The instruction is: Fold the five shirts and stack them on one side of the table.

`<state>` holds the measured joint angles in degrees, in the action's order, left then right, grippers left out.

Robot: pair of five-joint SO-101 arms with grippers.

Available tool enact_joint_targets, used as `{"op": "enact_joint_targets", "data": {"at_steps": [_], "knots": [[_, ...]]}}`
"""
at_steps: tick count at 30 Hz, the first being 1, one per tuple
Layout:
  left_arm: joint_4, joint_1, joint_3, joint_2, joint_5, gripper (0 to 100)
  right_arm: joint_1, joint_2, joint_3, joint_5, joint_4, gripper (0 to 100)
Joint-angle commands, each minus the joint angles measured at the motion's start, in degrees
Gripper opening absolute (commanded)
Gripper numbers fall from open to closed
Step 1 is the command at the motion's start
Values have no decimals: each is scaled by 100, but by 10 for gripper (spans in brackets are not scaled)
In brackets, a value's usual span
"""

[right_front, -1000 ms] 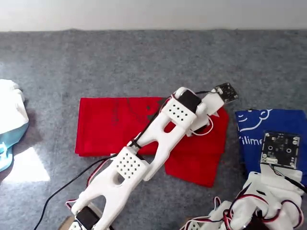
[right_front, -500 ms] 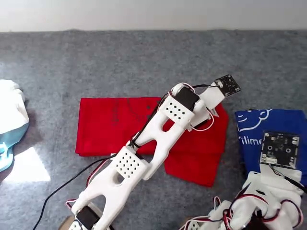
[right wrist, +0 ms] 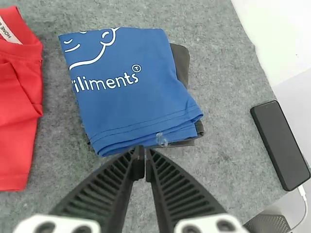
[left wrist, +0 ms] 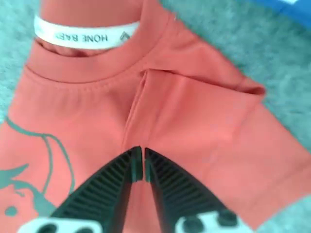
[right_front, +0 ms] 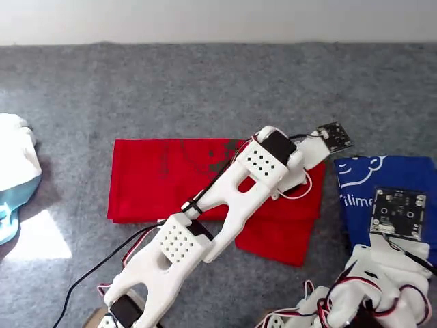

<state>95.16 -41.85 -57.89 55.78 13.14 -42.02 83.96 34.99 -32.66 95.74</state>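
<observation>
At five o'clock the right jaws, closed on nothing, hang over the folded blue shirt (right wrist: 126, 82), which tops the stack. At the centre of the tabletop (right_front: 205, 82) lies the half-folded red shirt (right_front: 164, 178). The left jaws, pinched almost together and empty, hover by its collar toward two o'clock, probably to regrasp.

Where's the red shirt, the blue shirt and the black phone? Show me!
Red cloth shirt (right_front: 153, 181): high view, on the flat cloth near its left end.
Blue folded shirt (right wrist: 131, 99): right wrist view, on the plain blue below the white print.
Black flat phone (right wrist: 279, 145): right wrist view, middle of its screen.
</observation>
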Motion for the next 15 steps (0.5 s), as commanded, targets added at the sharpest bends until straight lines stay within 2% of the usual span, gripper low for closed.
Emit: {"op": "enact_joint_targets", "data": {"at_steps": [1, 11, 15], "knots": [[-167, -26, 40, 9, -9, 19, -48, 4, -18, 18, -40, 14], [-202, 730, -268, 325, -9, 19, -66, 4, 70, 18, -40, 14], [-167, 835, -312, 290, -9, 19, -48, 4, 70, 26, -40, 14]]}}
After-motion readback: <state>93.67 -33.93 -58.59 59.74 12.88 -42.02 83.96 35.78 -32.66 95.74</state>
